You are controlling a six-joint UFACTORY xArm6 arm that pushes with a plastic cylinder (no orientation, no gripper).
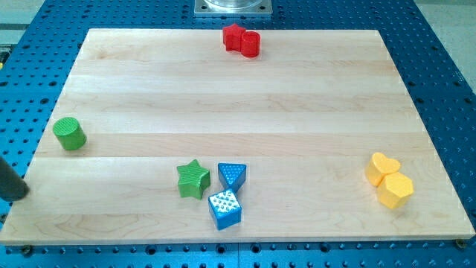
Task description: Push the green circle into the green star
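Observation:
The green circle [69,134] stands near the left edge of the wooden board [238,97]. The green star [193,179] lies to its lower right, near the view's bottom middle, well apart from it. My tip [23,194] is a dark rod end at the view's far left, at the board's left edge. It is below and to the left of the green circle and does not touch it.
A blue triangle [232,176] stands just right of the green star, with a blue cube [224,208] just below it. A red star [234,37] and a red circle [251,45] sit together at the top edge. A yellow heart [382,168] and a yellow hexagon [395,190] sit at the lower right.

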